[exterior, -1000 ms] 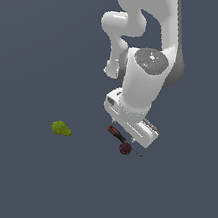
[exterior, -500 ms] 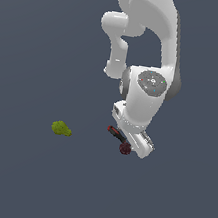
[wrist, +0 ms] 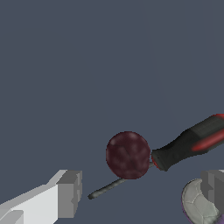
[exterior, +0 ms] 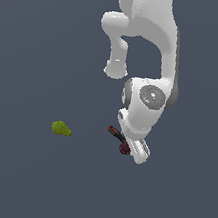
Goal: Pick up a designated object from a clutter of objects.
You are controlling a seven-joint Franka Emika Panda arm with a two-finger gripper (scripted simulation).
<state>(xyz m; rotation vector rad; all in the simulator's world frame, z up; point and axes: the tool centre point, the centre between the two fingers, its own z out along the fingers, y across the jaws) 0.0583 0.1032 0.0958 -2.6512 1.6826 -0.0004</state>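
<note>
Exterior view, arm: The Panda arm (exterior: 145,87) is leaning low over the surface (exterior: 18,176), and its wrist housing is covering most of the cluster beneath it.
Exterior view, target: The dark maroon object (exterior: 124,149) is showing only as a small patch at the edge of the wrist, touching or just beside the screwdriver (exterior: 116,133).
Exterior view, outlier: The yellow-green lumpy fruit (exterior: 61,128) is lying well apart toward the exterior view's left and is posing no obstruction.
Exterior view, pincer: The fingers are hidden behind the wrist here; their spacing cannot be read from this view.
Wrist view, pincer: The pincer (wrist: 142,192) is standing apart, one finger (wrist: 69,193) on one side and the other finger (wrist: 214,187) on the opposite side, nothing clamped.
Wrist view, target: The dark maroon object (wrist: 127,155) is resting over the thin shaft of the screwdriver (wrist: 192,142), between the two fingers but nearer the handle end.
Wrist view, neighbour: The white ball (wrist: 199,205) is sitting just beside, possibly touching, the far finger.
Risk, descent: That finger is likely to be landing on the white ball, pushing it aside or blocking the closing stroke.
Risk, closure: The handle may be getting caught in the stroke along with the target, giving a poor hold.
Risk, target: A rounded body perched on a shaft is likely to roll away on first contact.
</note>
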